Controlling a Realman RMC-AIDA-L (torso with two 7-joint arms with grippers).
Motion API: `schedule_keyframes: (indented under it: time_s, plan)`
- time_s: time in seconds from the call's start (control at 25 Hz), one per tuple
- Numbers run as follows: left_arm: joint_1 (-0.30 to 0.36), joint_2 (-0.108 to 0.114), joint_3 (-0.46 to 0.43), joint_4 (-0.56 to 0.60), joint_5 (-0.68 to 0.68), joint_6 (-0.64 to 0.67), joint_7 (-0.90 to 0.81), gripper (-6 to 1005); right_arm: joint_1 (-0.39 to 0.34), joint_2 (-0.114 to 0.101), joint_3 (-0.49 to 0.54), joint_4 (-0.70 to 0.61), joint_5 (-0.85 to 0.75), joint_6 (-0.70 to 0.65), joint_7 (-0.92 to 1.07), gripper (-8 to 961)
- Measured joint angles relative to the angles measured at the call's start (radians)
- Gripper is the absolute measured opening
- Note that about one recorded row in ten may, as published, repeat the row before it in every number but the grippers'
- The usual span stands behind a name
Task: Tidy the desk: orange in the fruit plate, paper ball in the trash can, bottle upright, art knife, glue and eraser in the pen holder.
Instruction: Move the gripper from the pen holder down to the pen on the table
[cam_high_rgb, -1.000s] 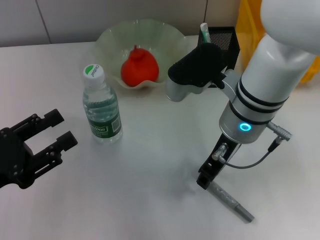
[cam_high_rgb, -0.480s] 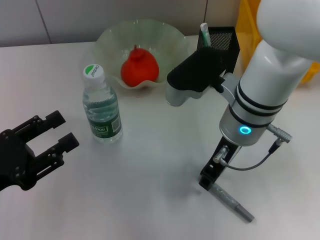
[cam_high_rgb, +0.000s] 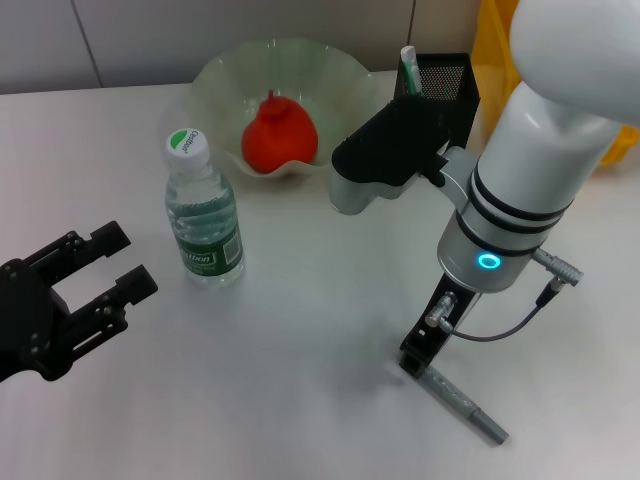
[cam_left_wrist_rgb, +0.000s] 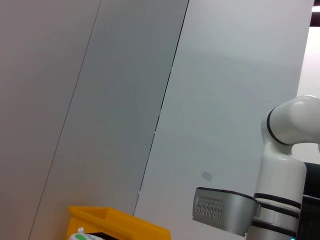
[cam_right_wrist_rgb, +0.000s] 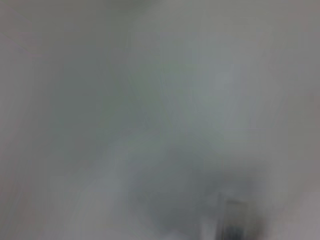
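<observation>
Right gripper (cam_high_rgb: 418, 362) lower, onto art knife (cam_high_rgb: 462, 404)

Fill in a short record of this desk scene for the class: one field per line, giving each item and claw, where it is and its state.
orange: in the fruit plate
bottle: upright on the desk, in front of the plate
pen holder: behind the right arm, a white-and-green stick standing in it
trash can: far right, mostly hidden by the arm
art knife: grey, lying flat on the desk
right claw: down at the knife's far end
left claw: open, hovering left of the bottle
</observation>
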Motion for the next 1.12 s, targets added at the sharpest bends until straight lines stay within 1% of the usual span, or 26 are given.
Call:
schedule_keyframes:
  time_s: [0.48, 0.8, 1.12]
  plan:
    - [0.000, 0.000, 0.000, 0.000, -0.002, 0.000, 0.000, 629, 0.002, 0.000, -0.003, 0.009, -0.006, 0.000, 0.000, 360]
    - [0.000, 0.000, 0.000, 0.000, -0.001, 0.000, 0.007, 630, 0.004, 0.000, -0.034, 0.011, -0.006, 0.008, 0.000, 358]
    - [0.004, 0.000, 0.000, 0.000, -0.001, -0.001, 0.008, 630, 0.005, 0.002, -0.036, 0.007, -0.006, 0.011, 0.000, 347]
